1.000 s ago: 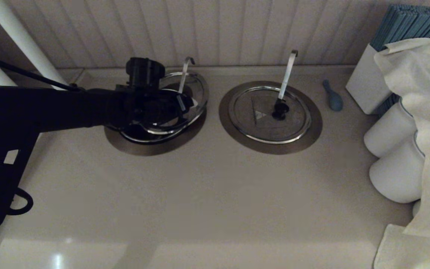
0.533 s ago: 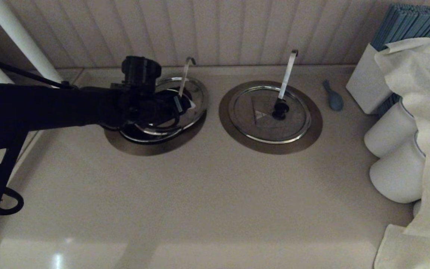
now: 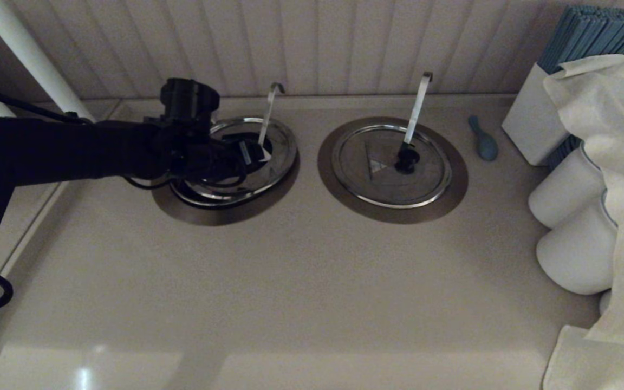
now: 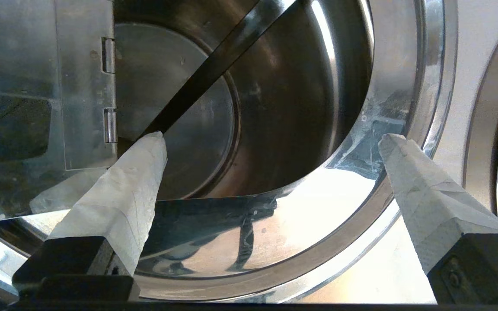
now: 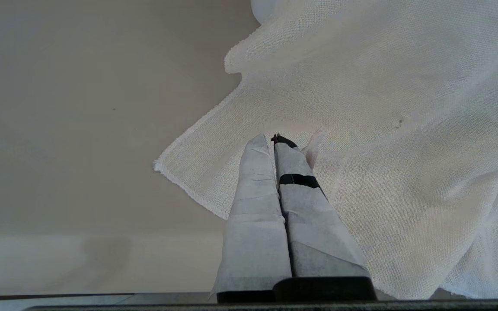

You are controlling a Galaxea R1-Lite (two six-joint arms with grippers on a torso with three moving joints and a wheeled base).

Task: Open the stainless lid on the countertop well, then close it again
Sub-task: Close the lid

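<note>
The stainless lid (image 3: 277,157) sits tilted on the left countertop well, inside its dull-brown collar (image 3: 225,214). The thin curl-hooked ladle handle (image 3: 267,114) rises behind it. My left gripper (image 3: 252,151) hovers over the lid, and my arm hides the knob. In the left wrist view the left gripper (image 4: 272,139) is open with nothing between its fingers. Below it are the shiny lid plate (image 4: 253,233), the raised hinged flap (image 4: 84,86) and the open well's inside (image 4: 283,108). My right gripper (image 5: 271,139) is shut and parked over a white cloth, out of the head view.
The twin lid (image 3: 382,168) lies flat on the right well with its broader slanted handle (image 3: 417,105). A blue utensil (image 3: 482,140), a white box (image 3: 528,124), white cylinders (image 3: 566,189) and a draped cloth (image 3: 615,135) crowd the right side.
My left arm has drawn back toward the left. The lid, which stood tilted higher a second ago, now lies lower against the well's collar.
</note>
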